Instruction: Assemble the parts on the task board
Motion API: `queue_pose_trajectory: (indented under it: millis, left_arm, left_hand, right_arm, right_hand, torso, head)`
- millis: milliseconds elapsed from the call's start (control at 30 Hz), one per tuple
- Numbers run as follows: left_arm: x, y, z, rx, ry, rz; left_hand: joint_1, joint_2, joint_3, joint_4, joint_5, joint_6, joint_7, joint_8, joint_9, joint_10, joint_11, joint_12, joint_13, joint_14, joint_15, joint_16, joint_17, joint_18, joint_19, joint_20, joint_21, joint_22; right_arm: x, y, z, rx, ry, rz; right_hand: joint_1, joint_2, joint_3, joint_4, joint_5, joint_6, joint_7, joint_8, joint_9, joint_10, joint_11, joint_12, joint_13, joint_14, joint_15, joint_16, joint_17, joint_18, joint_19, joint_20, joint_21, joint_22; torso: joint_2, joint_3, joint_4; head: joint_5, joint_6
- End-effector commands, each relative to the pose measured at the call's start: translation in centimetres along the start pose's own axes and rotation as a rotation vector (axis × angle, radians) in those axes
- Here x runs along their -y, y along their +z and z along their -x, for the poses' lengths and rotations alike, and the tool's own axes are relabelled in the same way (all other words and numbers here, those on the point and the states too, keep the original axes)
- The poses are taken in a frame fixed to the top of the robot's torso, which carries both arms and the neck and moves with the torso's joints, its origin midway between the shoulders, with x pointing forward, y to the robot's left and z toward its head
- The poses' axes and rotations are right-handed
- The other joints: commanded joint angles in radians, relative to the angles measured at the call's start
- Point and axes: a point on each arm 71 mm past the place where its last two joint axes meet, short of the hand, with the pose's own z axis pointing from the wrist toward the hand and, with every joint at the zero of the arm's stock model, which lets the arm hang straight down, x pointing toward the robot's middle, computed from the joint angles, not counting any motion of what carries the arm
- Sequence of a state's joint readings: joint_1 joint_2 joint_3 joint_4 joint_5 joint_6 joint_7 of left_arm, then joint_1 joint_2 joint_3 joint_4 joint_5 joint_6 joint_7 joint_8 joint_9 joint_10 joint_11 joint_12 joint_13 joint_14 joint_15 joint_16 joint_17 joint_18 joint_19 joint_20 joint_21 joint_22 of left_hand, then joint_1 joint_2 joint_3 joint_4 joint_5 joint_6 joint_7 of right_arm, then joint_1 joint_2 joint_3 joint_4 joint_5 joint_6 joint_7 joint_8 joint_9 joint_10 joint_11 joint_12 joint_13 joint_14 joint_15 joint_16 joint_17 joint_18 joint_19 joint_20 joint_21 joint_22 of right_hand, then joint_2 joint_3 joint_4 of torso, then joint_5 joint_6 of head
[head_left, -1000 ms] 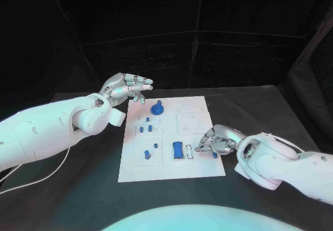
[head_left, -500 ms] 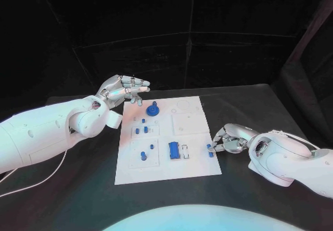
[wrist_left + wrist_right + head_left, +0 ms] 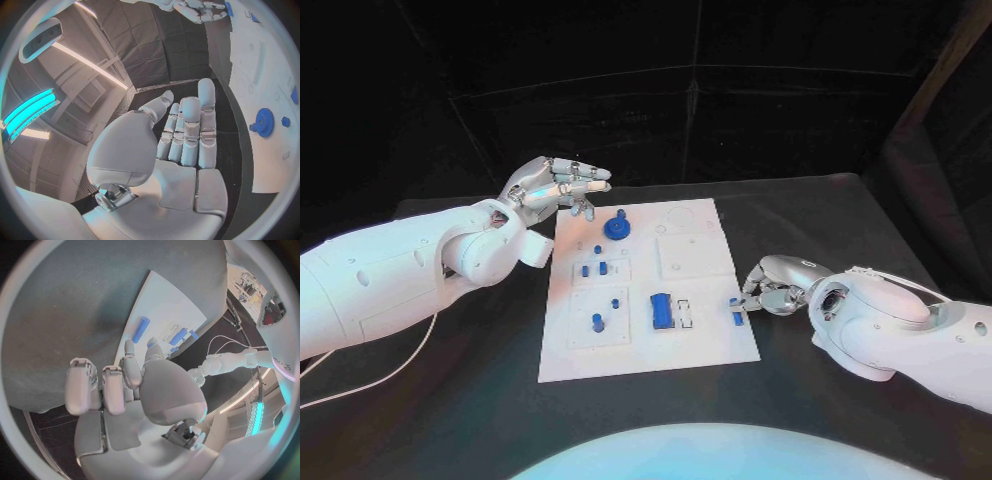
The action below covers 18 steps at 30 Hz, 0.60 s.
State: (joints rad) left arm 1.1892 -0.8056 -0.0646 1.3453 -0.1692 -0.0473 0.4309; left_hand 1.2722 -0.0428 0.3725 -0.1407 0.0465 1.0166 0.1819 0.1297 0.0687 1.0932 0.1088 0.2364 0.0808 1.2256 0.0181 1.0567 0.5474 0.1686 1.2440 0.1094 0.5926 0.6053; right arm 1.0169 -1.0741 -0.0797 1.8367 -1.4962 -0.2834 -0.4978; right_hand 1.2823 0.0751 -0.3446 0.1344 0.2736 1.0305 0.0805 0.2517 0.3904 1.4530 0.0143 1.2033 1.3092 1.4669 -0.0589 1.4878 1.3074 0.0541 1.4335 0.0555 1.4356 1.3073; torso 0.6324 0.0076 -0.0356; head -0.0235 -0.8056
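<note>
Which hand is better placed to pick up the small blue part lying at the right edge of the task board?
Probably the right hand: its fingers are beside the small blue part. The left hand hovers at the far corner.

A lab test booth — black curtains (image 3: 733, 120), black table (image 3: 834, 220).

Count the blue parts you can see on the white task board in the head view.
8: a gear at the far end, four small pegs and another down the left, a block mid-near, one by the right hand. Others may be hidden.
</note>
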Motion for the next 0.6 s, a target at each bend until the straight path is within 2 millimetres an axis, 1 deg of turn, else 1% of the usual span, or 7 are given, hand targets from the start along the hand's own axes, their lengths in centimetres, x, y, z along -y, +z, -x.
queue_pose_trajectory:
  millis: [33, 167, 267, 333, 500, 600]
  left_arm:
    - [0.1, 0.0, -0.1, -0.009, -0.009, -0.007]
    - [0.1, 0.0, -0.1, -0.009, -0.009, -0.006]
    - [0.1, 0.0, -0.1, -0.009, -0.009, -0.006]
    - [0.1, 0.0, -0.1, -0.009, -0.009, -0.006]
    - [0.1, 0.0, -0.1, -0.01, -0.009, -0.006]
    - [0.1, 0.0, -0.1, -0.01, -0.009, -0.006]
  left_hand:
    - [0.004, 0.005, -0.003, 0.0, 0.004, -0.007, 0.0, 0.007, 0.0, -0.005, -0.002, 0.004, 0.001, -0.004, 0.001, -0.006, -0.001, 0.013, -0.004, 0.006, -0.006, -0.001]
    - [0.004, 0.005, -0.003, 0.0, 0.004, -0.007, 0.0, 0.007, 0.0, -0.005, -0.002, 0.004, 0.001, -0.004, 0.001, -0.006, -0.001, 0.013, -0.004, 0.006, -0.006, -0.001]
    - [0.004, 0.005, -0.003, 0.0, 0.004, -0.007, 0.0, 0.007, 0.0, -0.005, -0.002, 0.004, 0.001, -0.004, 0.001, -0.006, -0.001, 0.013, -0.004, 0.006, -0.006, -0.001]
    - [0.004, 0.005, -0.003, 0.0, 0.004, -0.007, 0.0, 0.007, 0.0, -0.005, -0.002, 0.004, 0.001, -0.004, 0.001, -0.006, -0.001, 0.013, -0.004, 0.006, -0.006, -0.001]
    - [0.004, 0.005, -0.003, 0.0, 0.004, -0.007, 0.0, 0.007, 0.0, -0.005, -0.002, 0.004, 0.001, -0.004, 0.001, -0.006, -0.001, 0.013, -0.004, 0.006, -0.006, -0.001]
    - [0.004, 0.005, -0.003, 0.0, 0.004, -0.007, 0.0, 0.007, 0.0, -0.005, -0.002, 0.004, 0.001, -0.004, 0.001, -0.006, -0.001, 0.013, -0.004, 0.006, -0.006, -0.001]
  right_arm:
    - [-0.2, 0.2, -0.3, -0.026, -0.047, -0.015]
    - [-0.5, 0.4, -0.7, -0.047, -0.057, -0.011]
    - [-0.7, 0.5, -0.8, -0.058, -0.067, -0.01]
    - [-0.8, 0.6, -0.9, -0.063, -0.075, -0.009]
    - [-1.1, 1.0, -1.2, -0.072, -0.099, -0.006]
    - [-1.3, 1.1, -1.3, -0.074, -0.115, -0.003]
  right_hand:
    - [-0.009, 0.001, 0.001, 0.007, -0.007, 0.01, 0.0, 0.007, 0.001, 0.021, -0.011, 0.056, 0.066, 0.074, -0.001, 0.004, 0.107, -0.008, 0.005, 0.0, 0.002, 0.101]
    - [0.002, 0.001, 0.003, 0.004, -0.008, 0.01, -0.001, 0.009, 0.004, 0.02, -0.012, 0.059, 0.068, 0.074, -0.002, 0.004, 0.109, -0.008, 0.005, 0.0, 0.001, 0.101]
    - [0.022, -0.001, 0.006, -0.005, -0.006, 0.009, -0.001, 0.011, 0.007, 0.019, -0.013, 0.06, 0.07, 0.074, -0.002, 0.005, 0.111, -0.008, 0.005, -0.001, 0.001, 0.101]
    - [0.044, -0.002, 0.011, -0.016, -0.002, 0.007, -0.001, 0.012, 0.01, 0.017, -0.012, 0.06, 0.071, 0.074, -0.002, 0.006, 0.112, -0.008, 0.004, -0.002, 0.0, 0.101]
    - [0.075, -0.001, 0.018, -0.034, 0.001, 0.005, -0.001, 0.014, 0.013, 0.014, -0.013, 0.059, 0.072, 0.074, -0.002, 0.006, 0.113, -0.007, 0.004, -0.002, 0.0, 0.1]
    - [0.102, 0.006, 0.029, -0.05, 0.005, 0.003, -0.001, 0.014, 0.015, 0.012, -0.014, 0.057, 0.071, 0.074, -0.003, 0.005, 0.112, -0.007, 0.003, -0.002, -0.002, 0.099]
  torso:
    - [0.001, -0.0003, 0.0004]
    - [0.0, 0.0004, -0.0001]
    - [0.0, -0.0001, -0.0001]
    - [0.0, -0.0001, -0.0003]
    - [0.0, -0.0001, -0.0003]
    - [-0.001, 0.0, -0.0002]
  head:
    - [0.0, -0.003]
    - [0.002, -0.005]
    - [0.002, -0.006]
    - [0.002, -0.007]
    - [0.003, -0.008]
    - [0.004, -0.009]
